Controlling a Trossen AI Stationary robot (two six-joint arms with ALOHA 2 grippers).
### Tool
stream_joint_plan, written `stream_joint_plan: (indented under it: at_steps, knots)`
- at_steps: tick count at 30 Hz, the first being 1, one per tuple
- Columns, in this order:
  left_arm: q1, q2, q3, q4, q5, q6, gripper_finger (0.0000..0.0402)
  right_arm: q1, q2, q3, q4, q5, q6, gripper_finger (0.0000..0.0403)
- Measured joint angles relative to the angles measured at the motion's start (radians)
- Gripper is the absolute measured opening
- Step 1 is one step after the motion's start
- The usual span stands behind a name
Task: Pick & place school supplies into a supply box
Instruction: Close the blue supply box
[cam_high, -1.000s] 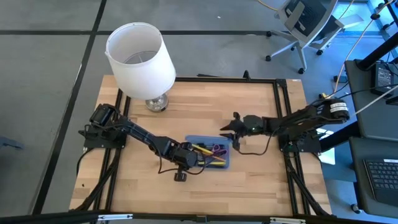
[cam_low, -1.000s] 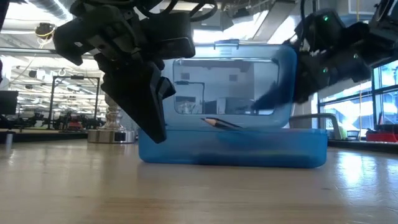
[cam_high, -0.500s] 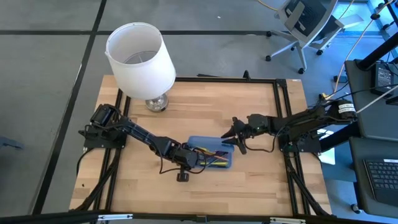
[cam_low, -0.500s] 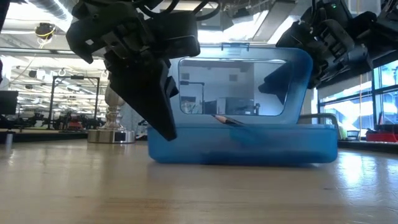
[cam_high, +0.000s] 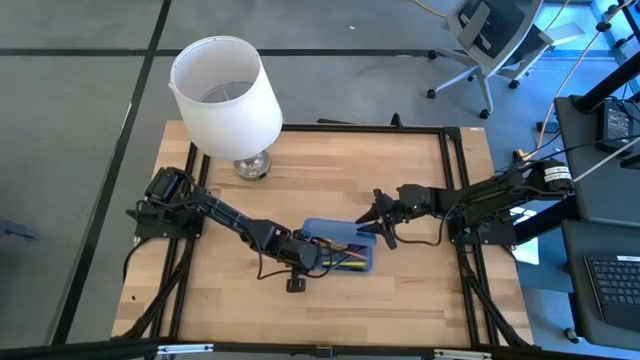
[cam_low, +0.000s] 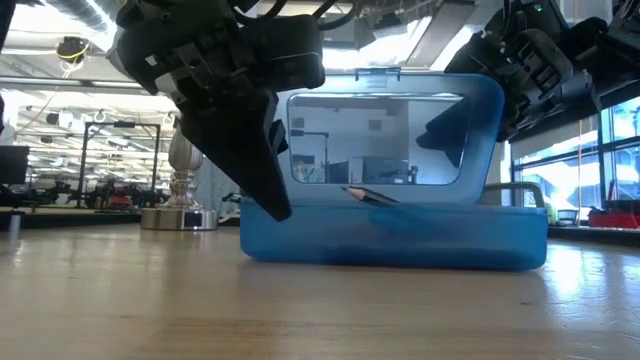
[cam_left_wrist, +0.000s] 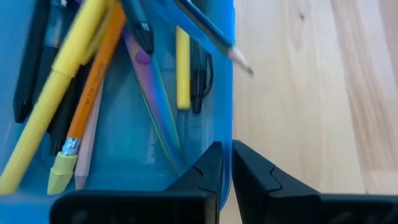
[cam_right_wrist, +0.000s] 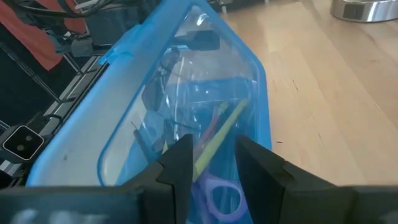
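Two pincers are meeting at one box, and the lid is what the coming move is turning on. Right pincer (cam_high: 377, 222) is sitting at the box's (cam_high: 340, 247) right-hand end, its fingers (cam_right_wrist: 180, 163) parted around the raised lid (cam_right_wrist: 180, 93), which is passing up between them; whether the pads are actually pressing on the plastic I cannot tell. Seen from bench height, that lid is standing nearly upright, hinged along the box's far long side, so it would be swinging down toward the near side and over the tray. Left pincer (cam_left_wrist: 224, 169) is at the opposite, left end, its two fingers almost together and straddling the tray's blue wall (cam_left_wrist: 231, 74), seemingly pinching it to steady the box. Between the two pincers the box's long axis is running left to right across the bench (cam_high: 420, 170), with the pens (cam_left_wrist: 68, 81) and pencils lying lengthwise inside, along with the purple scissors (cam_right_wrist: 214, 194). One pencil (cam_low: 368, 196) is riding up with its tip (cam_left_wrist: 241, 60) poking over the rim, which in my judgement could foul the lid as it closes. Right arm is the nearer one for that closing, being already on the lid. Beyond, a white lamp (cam_high: 225, 90) is standing at the bench's far left.
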Motion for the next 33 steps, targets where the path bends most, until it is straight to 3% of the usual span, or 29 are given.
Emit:
stream_joint_plan:
  at_steps: [7,20,27,33]
  knots:
    - [0.000,-0.002,0.000,0.020,-0.068,0.003,0.0061,0.000,0.000,0.000,-0.003,-0.001,0.000,0.0123]
    - [0.000,-0.016,0.001,0.082,-0.055,-0.008,0.0146,0.000,0.001,0.000,-0.036,0.000,-0.003,0.0123]
    - [0.000,-0.017,0.003,0.086,-0.075,0.031,0.0166,0.000,0.001,0.000,-0.041,0.000,-0.003,0.0123]
    - [0.000,-0.017,0.003,0.093,-0.154,0.045,0.0164,0.000,0.001,0.000,-0.038,0.001,-0.003,0.0123]
